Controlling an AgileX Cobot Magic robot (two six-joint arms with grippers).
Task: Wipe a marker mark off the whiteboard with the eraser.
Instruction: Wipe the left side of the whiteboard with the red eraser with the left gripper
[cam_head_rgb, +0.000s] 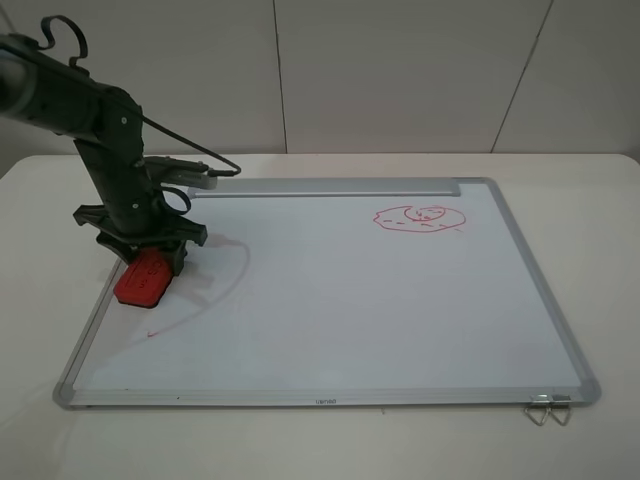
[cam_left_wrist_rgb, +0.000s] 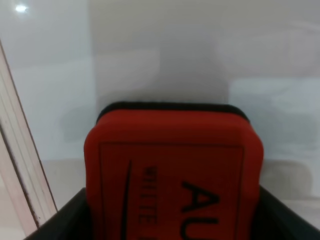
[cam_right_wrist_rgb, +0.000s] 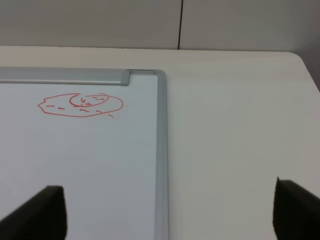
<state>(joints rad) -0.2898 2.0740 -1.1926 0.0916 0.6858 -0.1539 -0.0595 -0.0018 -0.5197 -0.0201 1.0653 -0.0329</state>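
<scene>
The whiteboard (cam_head_rgb: 350, 310) lies flat on the table. My left gripper (cam_head_rgb: 148, 252) is shut on the red eraser (cam_head_rgb: 143, 278) and presses it onto the board near its left frame. In the left wrist view the eraser (cam_left_wrist_rgb: 172, 170) fills the lower middle, dark lettering on top, close to the frame edge (cam_left_wrist_rgb: 20, 150). The round-headed figure doodle does not show. Only a faint pale curved trace (cam_head_rgb: 228, 285) and a small red speck (cam_head_rgb: 152, 335) lie beside the eraser. My right gripper (cam_right_wrist_rgb: 170, 200) is open beyond the board's right frame (cam_right_wrist_rgb: 161, 150) and is out of the exterior high view.
A wide flat red oval scribble with dashes (cam_head_rgb: 420, 218) sits at the board's far right, also in the right wrist view (cam_right_wrist_rgb: 81, 105). The silver tray strip (cam_head_rgb: 330, 187) runs along the far edge. A metal clip (cam_head_rgb: 548, 408) sticks out at the near right corner.
</scene>
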